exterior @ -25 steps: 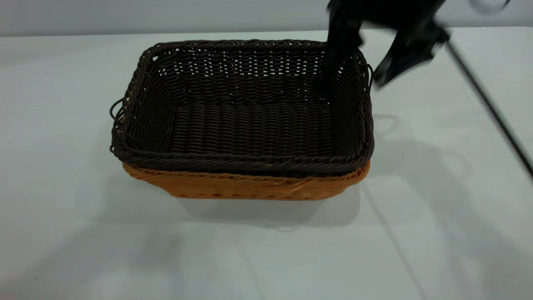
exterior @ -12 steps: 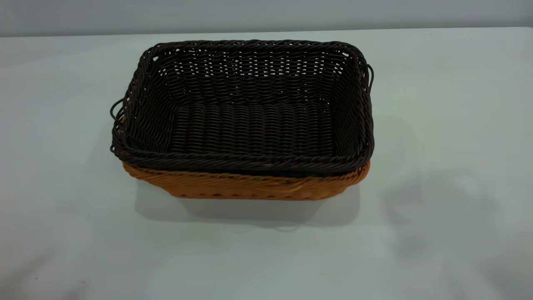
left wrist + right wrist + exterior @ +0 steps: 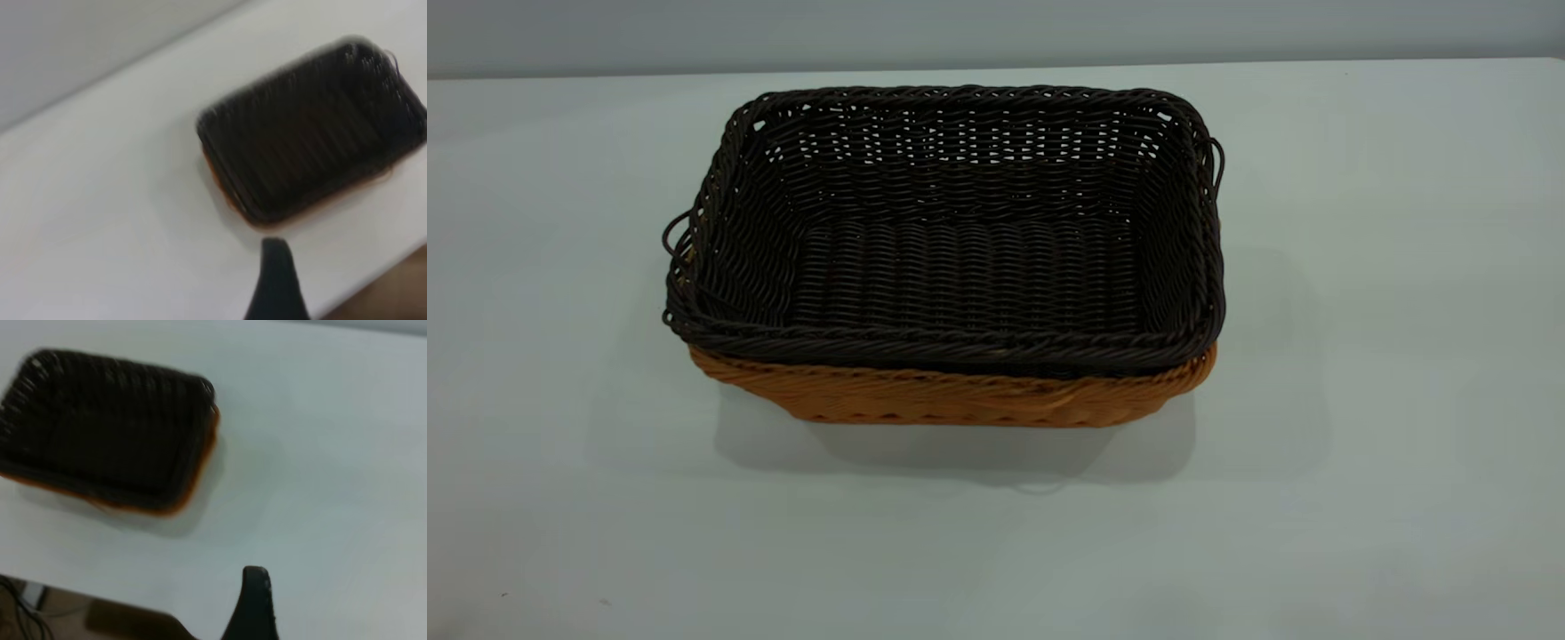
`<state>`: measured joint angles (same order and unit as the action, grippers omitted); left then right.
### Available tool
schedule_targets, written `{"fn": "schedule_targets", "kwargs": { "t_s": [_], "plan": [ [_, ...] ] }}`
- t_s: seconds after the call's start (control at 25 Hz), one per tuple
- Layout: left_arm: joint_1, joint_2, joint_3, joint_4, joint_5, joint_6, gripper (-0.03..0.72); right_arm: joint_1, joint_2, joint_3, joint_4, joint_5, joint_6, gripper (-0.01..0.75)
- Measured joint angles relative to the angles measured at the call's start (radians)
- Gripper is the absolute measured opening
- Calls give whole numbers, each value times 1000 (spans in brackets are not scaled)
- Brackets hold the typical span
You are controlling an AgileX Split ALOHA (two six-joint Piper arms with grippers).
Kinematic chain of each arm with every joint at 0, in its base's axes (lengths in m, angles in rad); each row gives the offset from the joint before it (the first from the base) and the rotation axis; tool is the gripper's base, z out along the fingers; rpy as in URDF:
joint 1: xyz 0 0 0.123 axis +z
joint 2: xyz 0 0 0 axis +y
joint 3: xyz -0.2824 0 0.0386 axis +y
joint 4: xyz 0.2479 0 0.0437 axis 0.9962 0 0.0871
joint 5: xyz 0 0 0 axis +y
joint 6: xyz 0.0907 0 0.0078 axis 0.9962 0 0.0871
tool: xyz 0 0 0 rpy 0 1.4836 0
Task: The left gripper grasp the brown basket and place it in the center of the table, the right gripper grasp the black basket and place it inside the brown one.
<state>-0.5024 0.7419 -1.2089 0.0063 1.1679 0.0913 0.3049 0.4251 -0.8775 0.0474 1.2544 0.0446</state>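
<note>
The black basket point(image 3: 960, 267) sits nested inside the brown basket point(image 3: 960, 402) near the middle of the white table point(image 3: 1369, 444). Only the brown one's front wall and rim show below the black rim. Neither arm appears in the exterior view. In the left wrist view, my left gripper point(image 3: 330, 283) is high above the table and away from the baskets point(image 3: 313, 133), open and empty, with one finger point(image 3: 277, 283) showing. In the right wrist view, my right gripper point(image 3: 300, 607) is likewise high and off to the side of the baskets point(image 3: 107, 433), open and empty.
A grey wall point(image 3: 960, 27) runs behind the table. The left wrist view shows the table's edge with brown floor point(image 3: 400, 287) beyond it. The right wrist view shows another edge with floor and cables point(image 3: 40, 613).
The right arm, which was at the black basket's back right corner one second ago, has left the exterior view. Its shadow has faded. The baskets have not moved.
</note>
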Motion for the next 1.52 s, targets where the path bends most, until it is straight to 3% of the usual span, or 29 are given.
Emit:
{"fn": "schedule_targets", "kwargs": {
  "t_s": [0.28,0.56,1.04,1.16,1.24,1.36,1.52],
  "plan": [
    [0,-159,384,-15,0,-2,503,0,-223,314,-8,-122,-15,562],
    [0,-392,687,-16,-39,-66,503,0,-244,397,0,-161,-83,562],
    [0,-572,721,-19,-68,-91,503,0,-248,405,4,-157,-91,562],
    [2,-610,721,-19,-68,-86,503,-30,-269,405,6,-157,-91,553],
    [43,-635,721,-20,-68,-85,503,-93,-293,405,9,-155,-91,545],
    [215,-673,721,-22,-67,-85,503,-148,-385,405,9,-155,-91,531],
    [458,-747,721,-21,-65,-85,503,-145,-439,404,9,-137,-92,512]
  ]
}}
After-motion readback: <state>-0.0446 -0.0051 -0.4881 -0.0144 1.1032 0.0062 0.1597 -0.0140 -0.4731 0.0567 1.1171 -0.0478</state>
